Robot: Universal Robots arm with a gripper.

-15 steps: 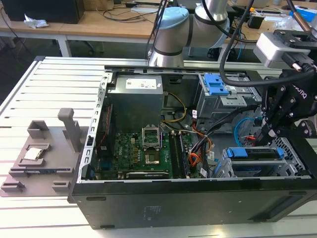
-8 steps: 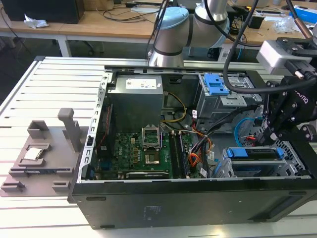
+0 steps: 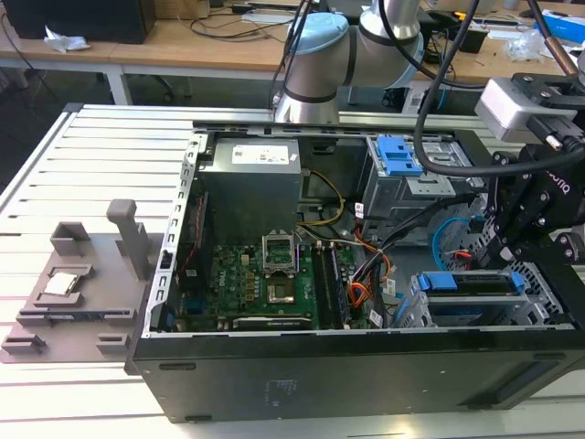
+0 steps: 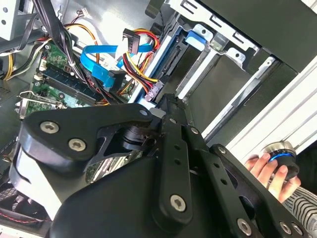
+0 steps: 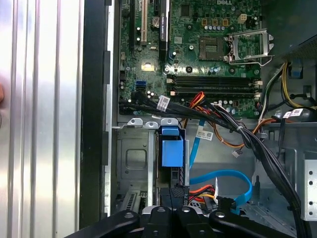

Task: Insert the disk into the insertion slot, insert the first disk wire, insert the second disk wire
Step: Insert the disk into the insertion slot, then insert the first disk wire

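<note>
The disk (image 3: 466, 283) lies in the insertion slot (image 3: 413, 309).

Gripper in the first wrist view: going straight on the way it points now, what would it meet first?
Most likely the disk, its blue carrier sitting in the insertion slot straight ahead of the gripper; the gap between them is hard to judge.

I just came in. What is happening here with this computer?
A robot arm is working inside an open computer case. Its gripper is down at the metal drive cage, at the end of the disk in its blue carrier, which already sits in the cage. A blue cable and some coloured wires lie beside it. In the second wrist view, a person's hand rests on a round knob outside the case.
</note>
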